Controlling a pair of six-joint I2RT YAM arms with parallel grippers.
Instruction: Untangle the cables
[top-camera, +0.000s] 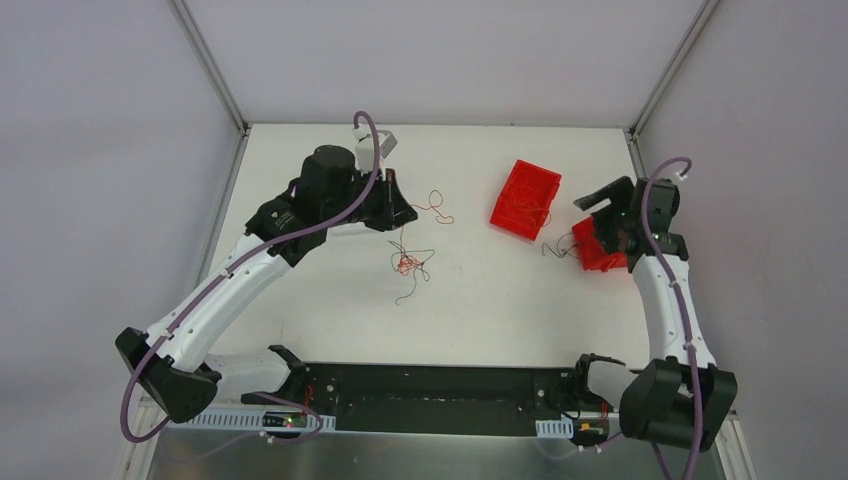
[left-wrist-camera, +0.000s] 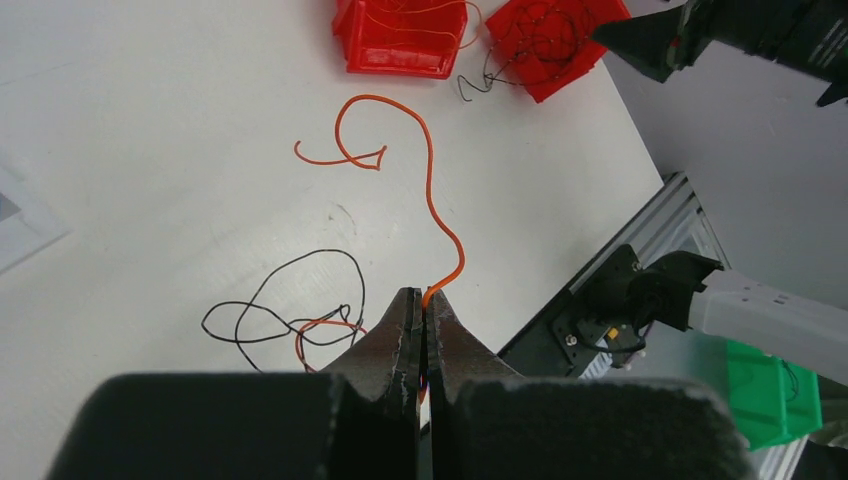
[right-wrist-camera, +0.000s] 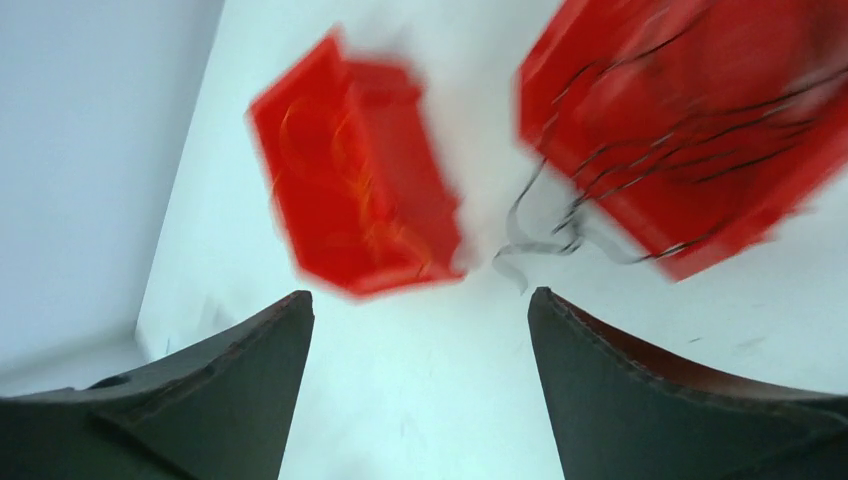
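Note:
My left gripper is shut on one end of a long orange cable, which curls away across the white table toward the bins. In the top view that orange cable lies just right of the left gripper. A small tangle of cables in black, orange and red lies mid-table, and the left wrist view shows its black loops. My right gripper is open and empty, hovering over the table in front of two red bins. Black cables spill from the right-hand bin.
One red bin holds orange cables. A second red bin holds black ones and sits under the right gripper. The right wrist view is blurred. Metal frame posts stand at the table's far corners. A green bin sits off the table.

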